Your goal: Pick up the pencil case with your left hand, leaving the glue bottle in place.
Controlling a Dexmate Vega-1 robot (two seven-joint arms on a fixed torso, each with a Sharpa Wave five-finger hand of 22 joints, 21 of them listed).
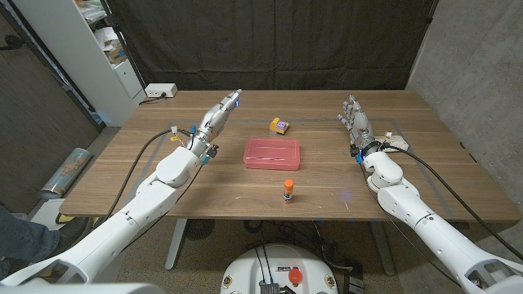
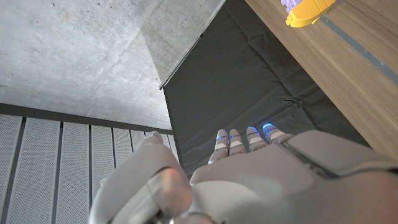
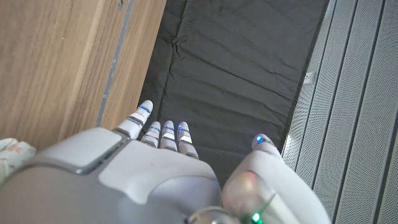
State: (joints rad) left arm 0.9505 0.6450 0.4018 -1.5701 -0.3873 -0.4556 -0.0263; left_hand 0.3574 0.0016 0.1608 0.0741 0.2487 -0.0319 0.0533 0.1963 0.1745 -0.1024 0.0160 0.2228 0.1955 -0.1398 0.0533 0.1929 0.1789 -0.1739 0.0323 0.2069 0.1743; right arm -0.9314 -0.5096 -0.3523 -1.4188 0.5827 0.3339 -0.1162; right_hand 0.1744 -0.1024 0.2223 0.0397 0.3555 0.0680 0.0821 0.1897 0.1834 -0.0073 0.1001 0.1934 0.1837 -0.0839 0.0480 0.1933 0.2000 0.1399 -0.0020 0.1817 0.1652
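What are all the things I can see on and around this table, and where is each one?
pencil case: one, pink, flat at the table's middle, between the two hands
glue bottle: one, orange cap, upright near the front edge, in front of the pencil case and apart from it
small box: one, yellow and purple, behind the pencil case
table: one, brown wood
power strip: one, white, at the far left corner
shelf unit: one, white, behind the table on the left
curtain: one, black, behind the table
left hand: one, white and grey, fingers straight, left of the pencil case, holding nothing
right hand: one, white and grey, fingers apart, on the right side, holding nothing
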